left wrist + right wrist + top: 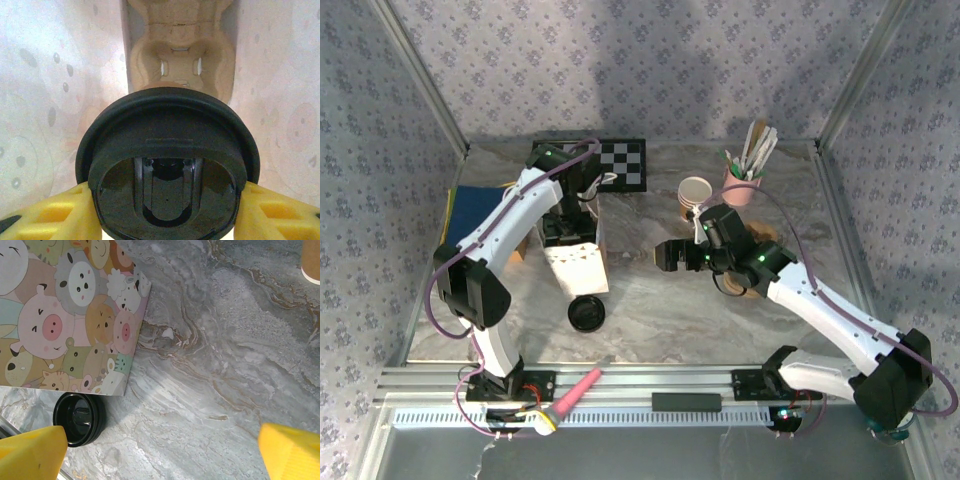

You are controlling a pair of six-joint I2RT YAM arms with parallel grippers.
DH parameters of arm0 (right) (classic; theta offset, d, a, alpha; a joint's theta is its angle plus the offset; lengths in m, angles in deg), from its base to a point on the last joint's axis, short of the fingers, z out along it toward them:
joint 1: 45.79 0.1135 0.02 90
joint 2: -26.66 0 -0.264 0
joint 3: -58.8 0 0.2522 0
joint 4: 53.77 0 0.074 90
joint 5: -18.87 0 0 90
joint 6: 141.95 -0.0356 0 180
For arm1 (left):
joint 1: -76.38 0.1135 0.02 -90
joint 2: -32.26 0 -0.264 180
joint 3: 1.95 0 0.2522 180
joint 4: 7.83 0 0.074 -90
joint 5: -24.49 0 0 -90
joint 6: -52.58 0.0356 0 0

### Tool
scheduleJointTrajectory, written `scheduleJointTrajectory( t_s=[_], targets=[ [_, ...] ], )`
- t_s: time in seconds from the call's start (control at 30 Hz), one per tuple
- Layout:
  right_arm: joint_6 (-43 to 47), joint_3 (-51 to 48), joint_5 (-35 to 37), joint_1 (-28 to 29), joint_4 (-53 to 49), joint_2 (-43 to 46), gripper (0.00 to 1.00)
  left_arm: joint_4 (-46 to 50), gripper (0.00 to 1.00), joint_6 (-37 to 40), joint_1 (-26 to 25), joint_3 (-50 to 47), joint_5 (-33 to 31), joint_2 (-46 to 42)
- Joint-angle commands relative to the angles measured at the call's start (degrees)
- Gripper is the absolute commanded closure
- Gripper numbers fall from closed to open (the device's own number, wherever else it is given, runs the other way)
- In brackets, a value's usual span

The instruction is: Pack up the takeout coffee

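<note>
Fingers on the left arm (45,215) were clamped on a black lid (167,150), one yellow pad against each side of its rim, as I saw through the left wrist camera. The lid faced the lens and hid everything under it, so I could not tell whether the paper cup hung beneath it. Just past the lid's far edge lay a moulded cardboard cup tray (180,45). Pale spotted walls rose on both sides of it, the inside of the paper bag (582,265). From the top camera I saw that arm bent down into the bag's open mouth. The bag stood upright on the bench (660,320), left of centre.

Fingers on the right arm (290,452) stood wide apart and held nothing, hovering over the marbled bench to the right of the bag and apart from it. Through that wrist camera I saw the bag's cartoon-animal side. Near its lower corner a second black lid (80,419) lay loose on the bench.

Farther out, a stack of tan cups (695,195) stood beyond the right wrist, beside a pink cup of sticks (745,180). A checkered board (620,163) lay at the back edge behind the bag. A flat blue thing (470,210) sat at the left edge, and a pink-handled tool (575,392) rested on the front rail.
</note>
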Motion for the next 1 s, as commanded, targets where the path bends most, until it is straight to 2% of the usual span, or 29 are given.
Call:
scheduleJointTrajectory(
  t_s=[0.0, 0.2, 0.97],
  targets=[
    [0.0, -0.7, 0.1, -0.5, 0.5, 1.1, 0.00, 0.7, 0.48, -3.3, 0.3, -0.1, 2.3, -1.4],
    [-0.1, -1.6, 0.0, -0.9, 1.0, 1.7, 0.00, -0.7, 0.48, -5.0, 0.3, -2.1, 3.5, -1.8],
    [-0.8, -2.3, -0.2, -1.7, 1.1, 2.1, 0.00, -1.6, 0.48, -3.8, 0.7, -4.8, 2.5, -2.3]
  ],
)
